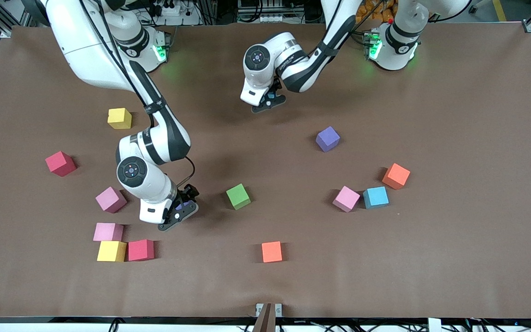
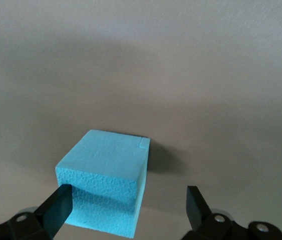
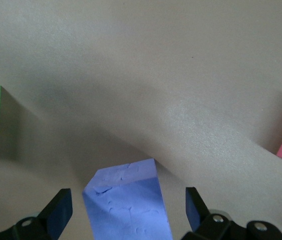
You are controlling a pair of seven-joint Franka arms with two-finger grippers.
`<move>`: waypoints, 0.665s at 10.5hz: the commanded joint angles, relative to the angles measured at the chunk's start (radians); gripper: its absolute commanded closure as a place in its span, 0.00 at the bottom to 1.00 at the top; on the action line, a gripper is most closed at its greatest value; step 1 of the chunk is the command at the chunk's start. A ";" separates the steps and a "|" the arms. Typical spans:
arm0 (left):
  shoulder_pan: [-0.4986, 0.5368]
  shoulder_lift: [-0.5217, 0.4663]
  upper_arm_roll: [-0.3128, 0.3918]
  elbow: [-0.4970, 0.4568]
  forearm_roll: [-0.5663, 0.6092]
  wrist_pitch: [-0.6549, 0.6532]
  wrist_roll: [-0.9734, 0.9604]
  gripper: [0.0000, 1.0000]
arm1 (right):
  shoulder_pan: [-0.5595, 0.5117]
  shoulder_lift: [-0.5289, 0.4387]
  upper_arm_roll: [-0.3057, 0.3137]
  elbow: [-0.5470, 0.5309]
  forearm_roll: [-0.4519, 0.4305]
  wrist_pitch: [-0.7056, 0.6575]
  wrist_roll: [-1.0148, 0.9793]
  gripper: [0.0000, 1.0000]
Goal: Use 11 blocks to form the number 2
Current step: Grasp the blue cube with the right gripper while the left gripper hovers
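Note:
My right gripper (image 1: 180, 213) is open and low at the table, its jaws on either side of a purple cube (image 3: 128, 210) with gaps on both sides. My left gripper (image 1: 270, 99) is open around a light blue cube (image 2: 105, 175) that sits on the table; one finger (image 2: 55, 207) is close against it and the other stands apart. The other cubes lie scattered: purple (image 1: 327, 139), green (image 1: 238, 196), light blue (image 1: 375, 197), pink (image 1: 346, 198), orange (image 1: 396, 175), orange (image 1: 272, 251), red (image 1: 61, 163), red (image 1: 140, 250), pink (image 1: 110, 199), pink (image 1: 108, 232). No digit shape shows.
Two yellow cubes lie toward the right arm's end, one (image 1: 119, 118) farther from the front camera, one (image 1: 111, 251) touching the red and pink cubes. The brown table (image 1: 454, 253) is bare toward the left arm's end and along the front edge.

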 commanded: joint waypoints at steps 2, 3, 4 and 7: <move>0.008 -0.021 -0.003 -0.030 -0.016 0.020 -0.009 0.00 | 0.006 0.024 -0.006 -0.006 0.005 0.037 -0.024 0.00; 0.011 -0.024 -0.003 -0.025 -0.016 0.010 -0.005 0.00 | 0.004 0.031 -0.006 -0.008 0.007 0.038 -0.024 0.00; 0.019 -0.027 -0.003 -0.024 -0.015 0.002 0.005 0.00 | 0.006 0.033 -0.006 -0.019 0.010 0.042 -0.024 0.00; 0.031 -0.044 -0.003 -0.018 -0.015 -0.027 0.008 0.00 | 0.002 0.031 -0.006 -0.052 0.011 0.071 -0.024 0.00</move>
